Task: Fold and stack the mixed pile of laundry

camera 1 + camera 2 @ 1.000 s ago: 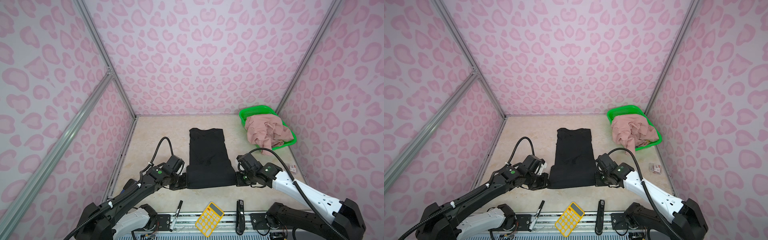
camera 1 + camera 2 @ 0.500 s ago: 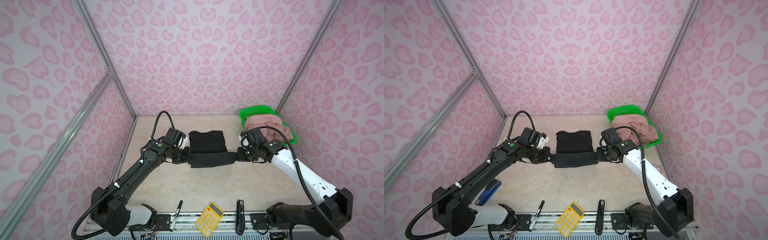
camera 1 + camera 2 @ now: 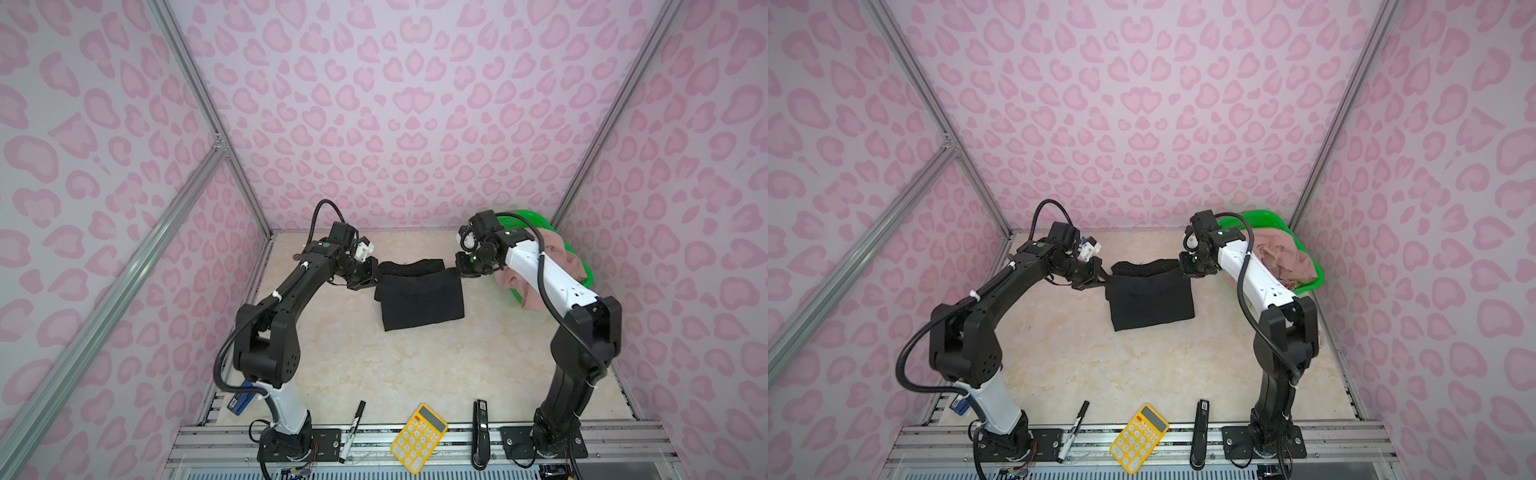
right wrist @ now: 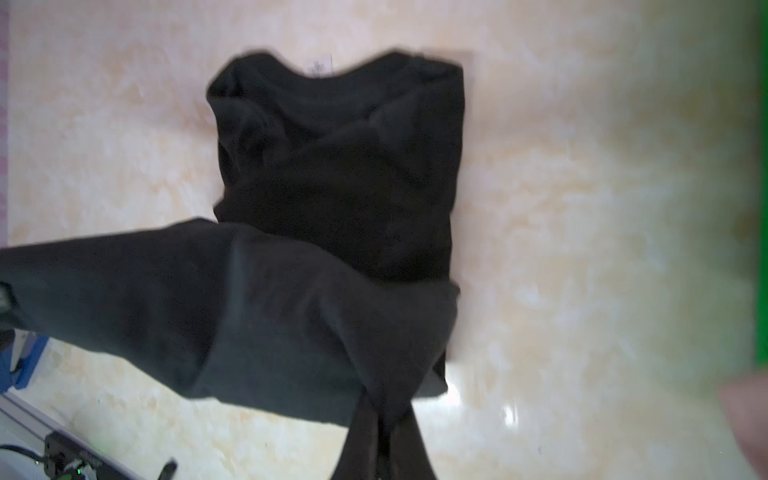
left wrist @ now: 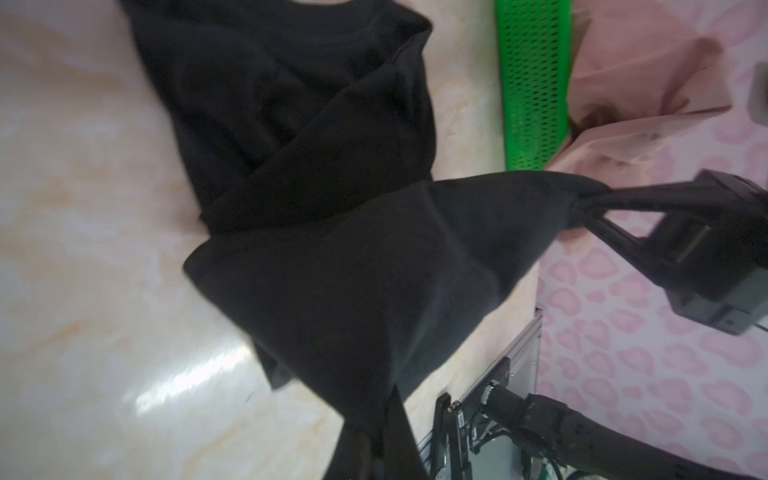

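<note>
Black cloth garment (image 3: 419,299) — soft, doubled over, top corners pinched tight by left gripper (image 3: 376,272) and right gripper (image 3: 456,270), sagging between

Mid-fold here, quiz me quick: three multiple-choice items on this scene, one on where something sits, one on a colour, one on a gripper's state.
1. Where on the table does the green mesh basket stand?
A) far right corner
B) near left corner
C) centre

2. What colour is the garment stretched between the left gripper and the right gripper?
A) pink
B) striped
C) black

3. What state is the right gripper in?
A) open over the basket
B) shut on a corner of the black garment
C) shut, holding nothing

Answers:
1 A: it sits by the back wall on the right, with a pink garment in it.
2 C: both top views show black cloth spanning from one gripper to the other.
3 B: the left wrist view shows its fingers pinched on the cloth's corner.
</note>
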Tool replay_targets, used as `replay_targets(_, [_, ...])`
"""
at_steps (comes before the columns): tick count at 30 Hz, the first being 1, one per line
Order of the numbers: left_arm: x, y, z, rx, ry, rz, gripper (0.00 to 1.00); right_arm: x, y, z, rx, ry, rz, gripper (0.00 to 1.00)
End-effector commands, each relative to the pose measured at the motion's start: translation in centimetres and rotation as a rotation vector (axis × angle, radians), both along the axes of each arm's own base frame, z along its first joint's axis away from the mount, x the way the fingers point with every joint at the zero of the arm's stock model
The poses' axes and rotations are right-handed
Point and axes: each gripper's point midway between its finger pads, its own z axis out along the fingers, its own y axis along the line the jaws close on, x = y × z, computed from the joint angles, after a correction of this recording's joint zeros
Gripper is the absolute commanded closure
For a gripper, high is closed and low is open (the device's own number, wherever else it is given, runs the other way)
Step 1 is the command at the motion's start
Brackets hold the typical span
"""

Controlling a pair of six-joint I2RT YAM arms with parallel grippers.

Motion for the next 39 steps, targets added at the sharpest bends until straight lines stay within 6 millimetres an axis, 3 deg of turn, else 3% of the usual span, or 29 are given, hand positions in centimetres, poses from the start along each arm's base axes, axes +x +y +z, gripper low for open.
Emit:
replay_targets(1, [2.1, 0.2, -1.9, -0.06, 0.037, -0.004, 0.97, 2.4, -0.3, -2.4, -0.008, 0.032, -0.015, 1.0])
replay_targets(3, [3.9, 0.4, -2.8, -0.083, 0.035, 0.016, 0.97, 4.4, -0.2, -3.7, 0.01, 0.029, -0.03, 1.0])
replay_targets(5, [5.7, 0.4, -3.7, -0.128, 0.038, 0.043, 0.91, 6.6, 0.1, -4.7, 0.036, 0.014, -0.04, 0.92])
replay_targets(10, [9.4, 1.1, -4.3, -0.213, -0.02, 0.111, 0.54, 10.2, 1.3, -6.1, 0.085, -0.039, -0.046, 0.65])
replay_targets(13, [10.5, 2.1, -3.3, -0.213, -0.087, 0.145, 0.42, 10.5, 1.3, -5.2, 0.061, -0.083, -0.025, 0.56])
replay_targets(17, [10.1, 4.6, -2.1, -0.108, -0.171, 0.202, 0.38, 8.8, 0.1, -3.5, -0.008, -0.126, -0.001, 0.49])
replay_targets(21, [7.3, 6.8, -2.6, -0.002, -0.189, 0.248, 0.4, 5.1, -0.9, -2.4, -0.028, -0.138, 0.028, 0.44])
replay_targets(24, [4.2, 7.1, -4.4, 0.006, -0.157, 0.244, 0.48, 1.1, -0.5, -2.9, -0.03, -0.111, 0.101, 0.44])
replay_targets(27, [2.5, 6.2, -5.4, -0.056, -0.151, 0.209, 0.58, -2.5, 1.5, -3.1, -0.037, -0.087, 0.2, 0.46])
replay_targets(29, [2.0, 5.3, -6.1, -0.095, -0.139, 0.169, 0.63, -3.9, 2.2, -3.5, -0.049, -0.08, 0.217, 0.49])
replay_targets(31, [1.8, 4.4, -6.9, -0.097, -0.132, 0.131, 0.63, -4.8, 2.2, -4.4, -0.051, -0.059, 0.197, 0.52])
replay_targets(36, [1.6, 2.3, -9.0, -0.055, -0.125, 0.062, 0.62, -4.5, 0.5, -5.4, -0.059, -0.047, 0.097, 0.55])
replay_targets(39, [1.0, 2.1, -10.6, 0.005, -0.103, 0.055, 0.69, -4.4, -0.7, -6.0, -0.062, -0.029, 0.05, 0.56])
